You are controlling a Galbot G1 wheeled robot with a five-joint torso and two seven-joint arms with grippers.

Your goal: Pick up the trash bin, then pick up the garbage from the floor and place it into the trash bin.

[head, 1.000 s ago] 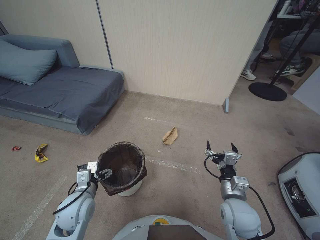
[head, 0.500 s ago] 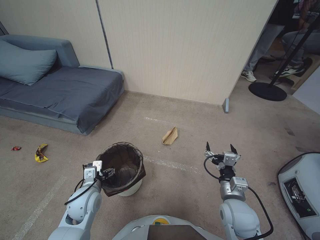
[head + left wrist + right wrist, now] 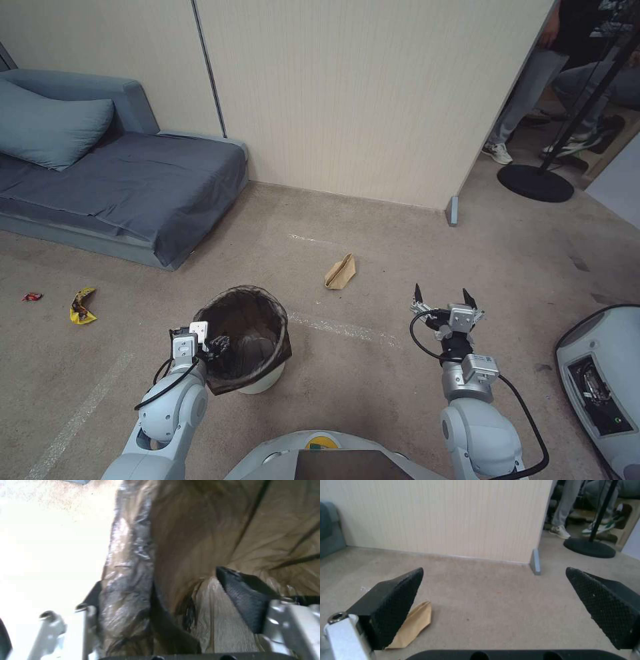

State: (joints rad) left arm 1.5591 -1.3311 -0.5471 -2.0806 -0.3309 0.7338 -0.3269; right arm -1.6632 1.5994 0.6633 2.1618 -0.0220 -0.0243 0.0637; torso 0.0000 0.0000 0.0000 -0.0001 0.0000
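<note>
My left gripper (image 3: 156, 605) straddles the rim of the trash bin (image 3: 133, 555): one black finger (image 3: 245, 597) sits inside against the brown bag lining, the other outside the wall. The crinkled bag (image 3: 206, 530) folds over the rim between them. Pale floor (image 3: 50, 542) lies beside it.

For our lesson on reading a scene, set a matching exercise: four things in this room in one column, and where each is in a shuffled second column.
Things:
1. trash bin
2. brown paper bag
3. yellow snack wrapper
4. right gripper

Places:
A. on the carpet near the sofa
B. open, held above bare floor
C. its lined rim between the left gripper's fingers
D. on the carpet ahead, near the wall

Pairs: 1-C, 2-D, 3-A, 4-B
</note>
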